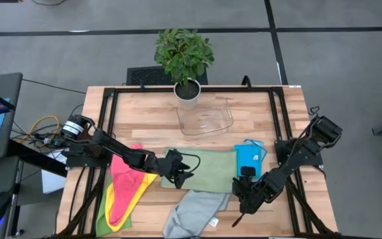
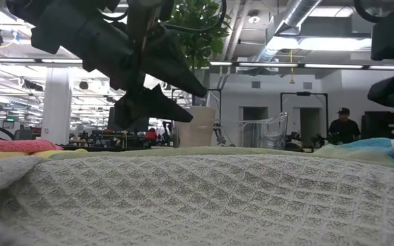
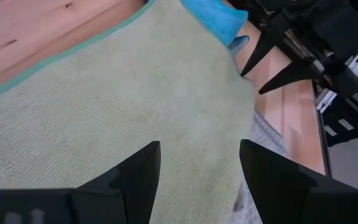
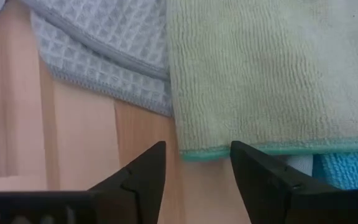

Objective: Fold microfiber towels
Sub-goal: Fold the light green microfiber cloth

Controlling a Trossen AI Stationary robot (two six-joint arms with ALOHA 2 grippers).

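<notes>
The pale green towel (image 1: 204,169) lies flat on the tabletop (image 1: 257,113). The left gripper (image 1: 178,169) hovers over one end and the right gripper (image 1: 242,192) near the other corner, both jaws released and empty. Next, I think, each must pinch an edge to fold it.

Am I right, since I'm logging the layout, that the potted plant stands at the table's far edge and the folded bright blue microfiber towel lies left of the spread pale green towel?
Not quite: in the high view the folded bright blue microfiber towel lies right of the spread pale green towel. The potted plant does stand at the far edge.
</notes>
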